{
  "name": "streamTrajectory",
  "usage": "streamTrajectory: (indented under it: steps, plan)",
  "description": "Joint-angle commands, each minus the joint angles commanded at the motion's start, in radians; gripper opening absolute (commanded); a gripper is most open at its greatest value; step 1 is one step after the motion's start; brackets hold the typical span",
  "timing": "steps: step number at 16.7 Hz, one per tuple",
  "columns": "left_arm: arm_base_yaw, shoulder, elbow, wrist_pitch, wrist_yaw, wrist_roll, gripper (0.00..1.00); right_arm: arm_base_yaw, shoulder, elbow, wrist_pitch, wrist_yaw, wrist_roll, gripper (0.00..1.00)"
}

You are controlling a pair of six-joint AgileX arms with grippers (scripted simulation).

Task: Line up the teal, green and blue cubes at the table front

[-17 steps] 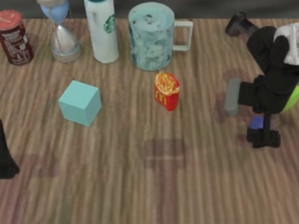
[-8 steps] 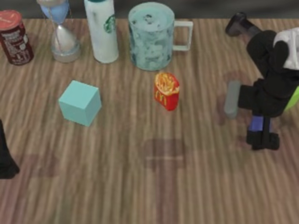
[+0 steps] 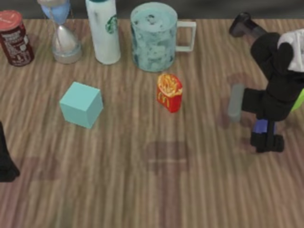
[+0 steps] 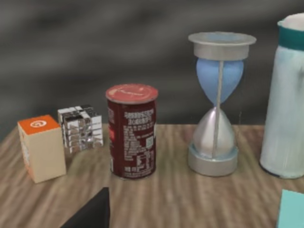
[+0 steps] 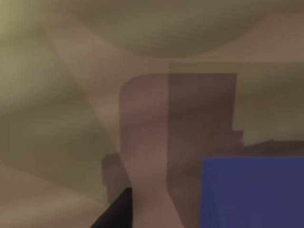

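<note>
Nothing sits at the table [image 3: 142, 199] front yet, so by my reckoning the line-up has barely begun. My left arm is parked at the left edge. At mid-depth on the right, my right gripper [image 3: 267, 137] reaches down onto the blue cube [image 3: 260, 126]; I cannot tell whether the jaws have closed on it. The green cube [image 3: 299, 100] peeks out behind that arm. The teal cube [image 3: 81, 104] waits untouched at mid-left.

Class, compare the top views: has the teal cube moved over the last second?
No. The teal cube sits in the same spot, equally far below the hourglass and left of the fries carton.
</note>
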Motion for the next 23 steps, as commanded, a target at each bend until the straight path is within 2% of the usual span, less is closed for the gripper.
streamTrajectory:
  steps: [3, 4, 11, 12, 15, 20, 23]
  plan:
    - [0.000, 0.000, 0.000, 0.000, 0.000, 0.000, 1.00, 0.000, 0.000, 0.000, 0.000, 0.000, 0.000, 0.02]
    - [0.000, 0.000, 0.000, 0.000, 0.000, 0.000, 1.00, 0.000, 0.000, 0.000, 0.000, 0.000, 0.000, 0.00]
    - [0.000, 0.000, 0.000, 0.000, 0.000, 0.000, 1.00, 0.000, 0.000, 0.000, 0.000, 0.000, 0.000, 0.00]
    - [0.000, 0.000, 0.000, 0.000, 0.000, 0.000, 1.00, 0.000, -0.045, 0.004, -0.043, -0.010, 0.023, 0.00]
    - [0.000, 0.000, 0.000, 0.000, 0.000, 0.000, 1.00, 0.004, -0.060, 0.032, -0.083, -0.011, 0.020, 0.00]
    - [0.000, 0.000, 0.000, 0.000, 0.000, 0.000, 1.00, 0.007, -0.124, 0.131, -0.256, -0.011, 0.020, 0.00]
    - [0.000, 0.000, 0.000, 0.000, 0.000, 0.000, 1.00, 0.009, -0.142, 0.154, -0.291, -0.010, 0.020, 0.00]
